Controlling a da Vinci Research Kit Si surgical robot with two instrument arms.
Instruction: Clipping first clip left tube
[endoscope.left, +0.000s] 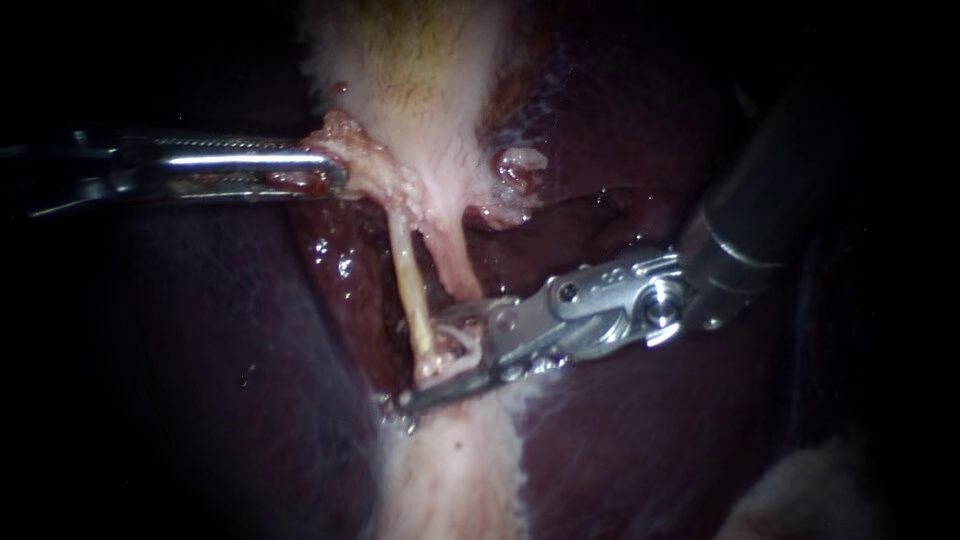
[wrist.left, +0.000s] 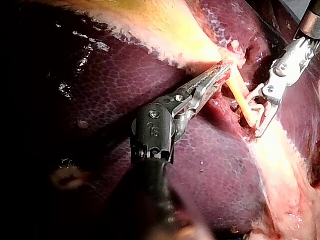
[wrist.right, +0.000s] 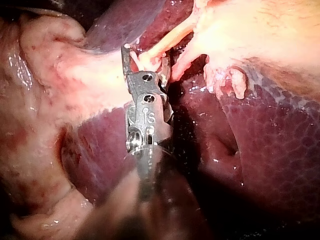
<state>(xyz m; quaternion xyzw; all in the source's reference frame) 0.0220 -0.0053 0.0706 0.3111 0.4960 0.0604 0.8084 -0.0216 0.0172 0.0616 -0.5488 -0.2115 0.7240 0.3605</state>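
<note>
Straw-yellow and smooth, the left tube (endoscope.left: 410, 285) is running as a thin, taut cord from the ragged foot of the gallbladder (endoscope.left: 420, 70) down to a whitish band of tissue (endoscope.left: 450, 470), with dark liver (endoscope.left: 200, 380) showing behind it. Just beside it the right tube (endoscope.left: 455, 255) is hanging pinker, broader and more fleshy. The right instrument (endoscope.left: 428, 358), bright steel with pinned hinges on a dark shaft, is reaching in with its claw standing wide apart, one jaw on each side of the left tube's lower end; whether the steel is touching the tube I cannot tell. The left instrument (endoscope.left: 335, 177), with long ribbed jaws, is holding its claw clamped on a frayed lump of pale tissue (endoscope.left: 345, 135) at the gallbladder's edge, beside the top of the left tube. The liver is glistening wet, maroon and finely mottled, while the gallbladder is looking matt, cream-white at its edges and yellowish toward its middle.
</note>
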